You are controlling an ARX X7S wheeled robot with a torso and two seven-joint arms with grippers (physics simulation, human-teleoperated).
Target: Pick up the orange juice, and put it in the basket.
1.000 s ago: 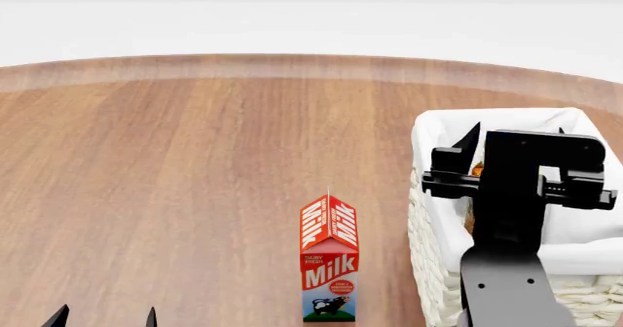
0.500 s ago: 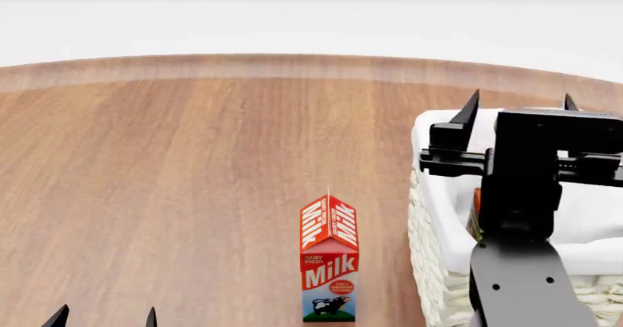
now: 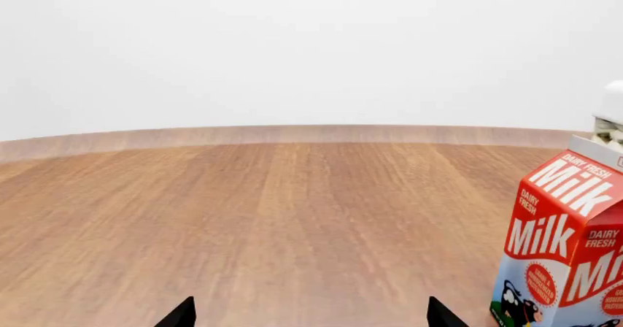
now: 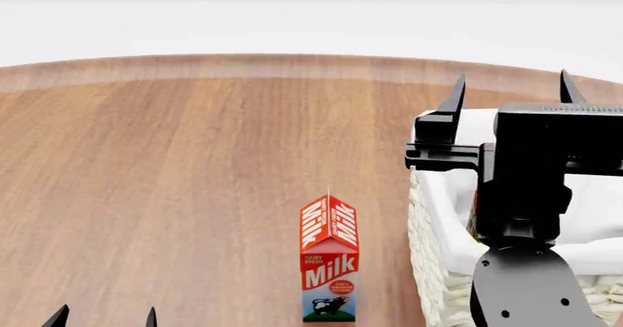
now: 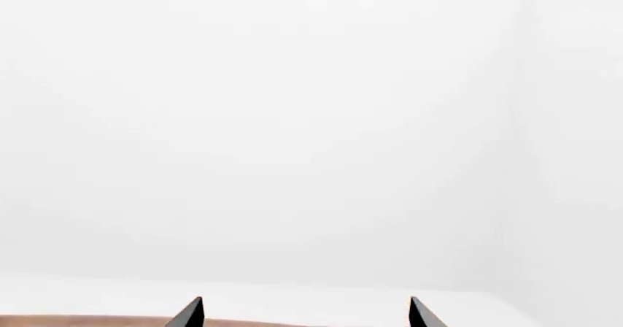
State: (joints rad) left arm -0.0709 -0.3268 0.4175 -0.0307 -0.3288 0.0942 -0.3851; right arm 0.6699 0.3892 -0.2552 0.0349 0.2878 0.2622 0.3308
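With the orange juice (image 4: 475, 214) seemingly down in the basket (image 4: 438, 217), the empty, wide-spread right gripper (image 4: 512, 92) above needs only retreat; the left gripper (image 4: 104, 317) idles spread

Bright, even, diffuse lighting in clean simulator renders.
No single light source can be told. The wooden table (image 4: 175, 195) shows no glare and almost no cast shadow, even beside the milk carton (image 4: 329, 268). Edges are sharp in all views, without blur or edge distortion. The right wrist view is almost wholly featureless white.
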